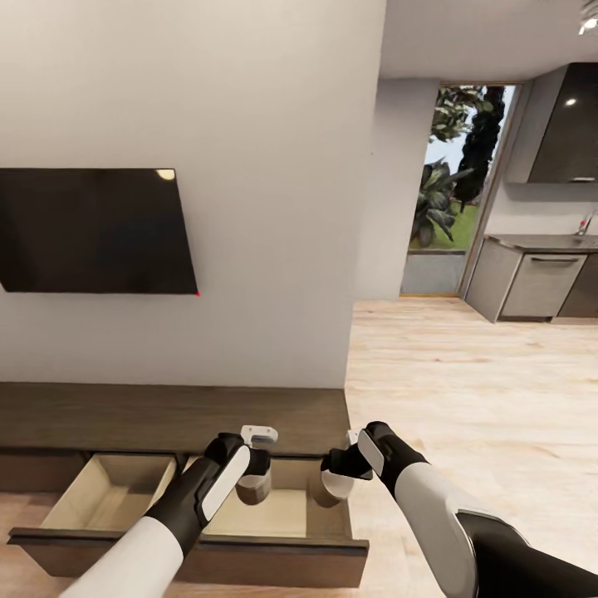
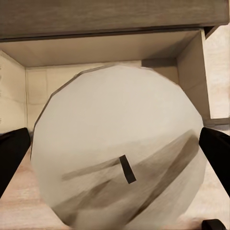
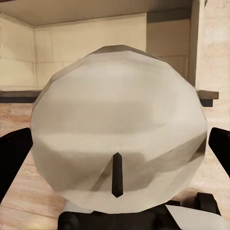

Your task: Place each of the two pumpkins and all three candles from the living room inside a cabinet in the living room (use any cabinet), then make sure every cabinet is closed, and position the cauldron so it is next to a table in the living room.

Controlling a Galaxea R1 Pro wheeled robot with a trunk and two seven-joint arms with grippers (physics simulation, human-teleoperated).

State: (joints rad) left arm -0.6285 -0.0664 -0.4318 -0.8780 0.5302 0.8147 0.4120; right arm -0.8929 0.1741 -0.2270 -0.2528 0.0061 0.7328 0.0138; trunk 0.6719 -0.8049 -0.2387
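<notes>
The cabinet (image 1: 166, 415) runs low along the wall, dark brown, with two pale-lined drawers pulled out. One pale candle (image 1: 252, 488) hangs over the right drawer (image 1: 286, 515) with my left gripper (image 1: 253, 480) shut on it. In the left wrist view this candle (image 2: 115, 143) sits between the black fingers (image 2: 12, 153). A second candle (image 1: 329, 492) is held beside it, over the same drawer's right end, by my right gripper (image 1: 332, 482). In the right wrist view this candle (image 3: 117, 139) sits between the dark fingers (image 3: 14, 158). The pumpkins, the cauldron and the table are out of view.
The left drawer (image 1: 108, 494) stands open with its pale inside showing. A black TV (image 1: 95, 231) hangs on the wall above the cabinet. Light wood floor (image 1: 465, 390) stretches right toward grey kitchen cupboards (image 1: 531, 286) and a glass door (image 1: 453, 183).
</notes>
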